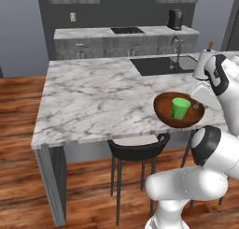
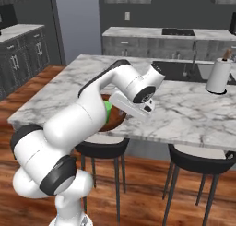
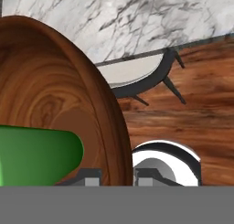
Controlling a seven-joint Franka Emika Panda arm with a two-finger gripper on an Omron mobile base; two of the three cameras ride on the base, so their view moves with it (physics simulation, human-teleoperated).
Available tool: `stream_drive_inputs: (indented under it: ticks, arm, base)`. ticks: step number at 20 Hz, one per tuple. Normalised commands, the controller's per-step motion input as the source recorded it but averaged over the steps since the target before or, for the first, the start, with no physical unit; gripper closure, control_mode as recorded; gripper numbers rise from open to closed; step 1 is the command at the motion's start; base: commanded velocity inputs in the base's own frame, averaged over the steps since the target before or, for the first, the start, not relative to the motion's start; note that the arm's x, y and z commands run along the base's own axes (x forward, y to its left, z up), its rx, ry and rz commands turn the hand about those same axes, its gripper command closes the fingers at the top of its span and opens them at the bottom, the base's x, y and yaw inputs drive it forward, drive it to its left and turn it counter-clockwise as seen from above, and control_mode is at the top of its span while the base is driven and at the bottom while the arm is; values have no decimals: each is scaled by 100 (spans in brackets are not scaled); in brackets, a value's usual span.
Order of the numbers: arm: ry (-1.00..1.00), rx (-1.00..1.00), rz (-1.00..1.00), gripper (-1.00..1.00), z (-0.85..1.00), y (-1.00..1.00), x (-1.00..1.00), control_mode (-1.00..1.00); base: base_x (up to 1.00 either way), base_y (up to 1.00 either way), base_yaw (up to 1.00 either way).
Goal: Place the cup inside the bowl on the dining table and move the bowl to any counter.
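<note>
One cup [image 1: 180,107], one bowl [image 1: 164,112], one paper-towel roll [image 2: 219,76], two stools [image 1: 138,151].

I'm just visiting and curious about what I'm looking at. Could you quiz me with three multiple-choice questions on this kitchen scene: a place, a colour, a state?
1. Where is the cup?
A. in the sink
B. inside the bowl
C. on a stool

2. What colour is the cup?
A. green
B. red
C. white

3. How does the pincer stand?
A. far above the table
B. straddling the bowl's rim
C. holding the paper towel roll

Answers:
1 B, it stands in the brown bowl.
2 A, bright green.
3 B, the hand view shows one finger on each side of the rim.
</note>
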Motion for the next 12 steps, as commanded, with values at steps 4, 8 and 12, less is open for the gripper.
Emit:
stream_drive_inputs:
  ticks: [4, 8, 12]
  arm:
    - [0, 0, 0, 100, 0, 0, 0, 100]
    - [0, 0, 0, 100, 0, 0, 0, 100]
    - [0, 0, 0, 100, 0, 0, 0, 100]
  base:
    - [-29, 63, 0]
    - [-15, 73, 0]
    - [-5, 81, 0]
